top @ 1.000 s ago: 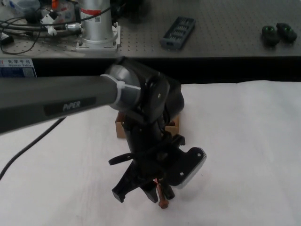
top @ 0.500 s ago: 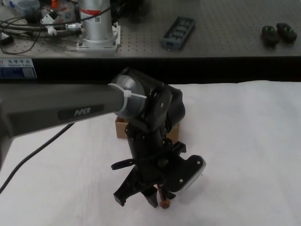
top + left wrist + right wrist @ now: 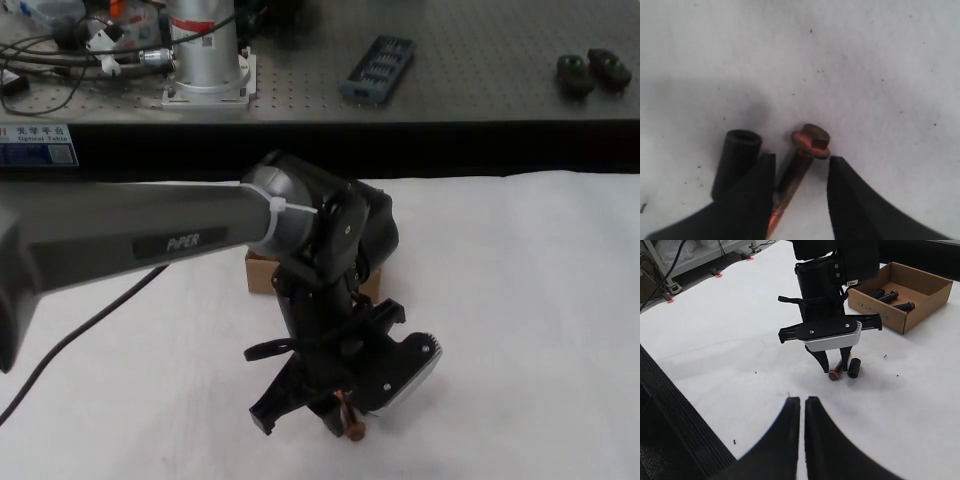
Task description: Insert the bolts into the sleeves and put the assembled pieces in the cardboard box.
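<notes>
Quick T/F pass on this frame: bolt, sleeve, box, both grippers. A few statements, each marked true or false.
1. The left gripper is open, with one finger on each side of the bolt. True.
2. The bolt is already inside the sleeve. False: the sleeve lies beside the bolt on the white cloth, and its open end is empty.
3. The cardboard box is empty. False: several dark pieces lie in it.
4. The right gripper is shut and holds nothing. True.
</notes>
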